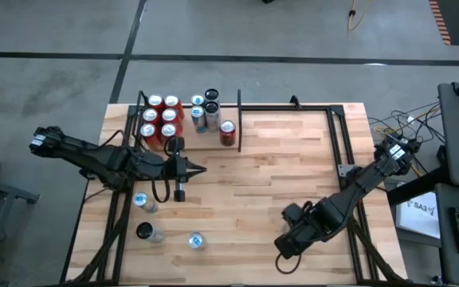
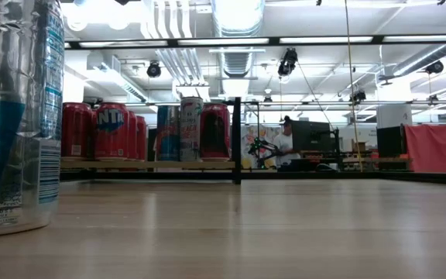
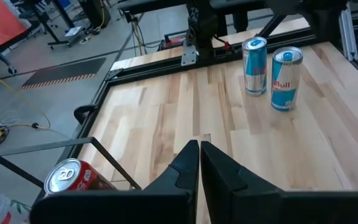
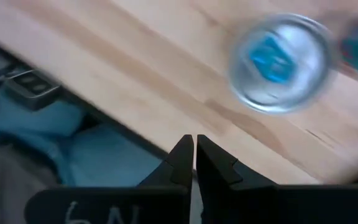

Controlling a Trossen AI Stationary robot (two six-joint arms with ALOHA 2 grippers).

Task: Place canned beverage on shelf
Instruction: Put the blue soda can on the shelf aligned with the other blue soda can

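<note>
Reach-and-grasp is judged pending: no can is held, both jaws are pressed together. Left gripper (image 1: pixel 202 169) hovers just beside the shelf (image 1: pixel 174 143); loose cans (image 1: pixel 143 202) wait at the counter's (image 1: pixel 277 167) edge, so jaws must be parted first.

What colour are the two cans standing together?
Blue and silver cans, clearest in the left wrist view.

From my left wrist I read "Red Bull" on the blue-and-silver can (image 3: pixel 286 79) standing on the table (image 3: pixel 166 118). In the low view, a red can (image 2: pixel 111 132) on the shelf (image 2: pixel 149 164) shows "NTA".
</note>
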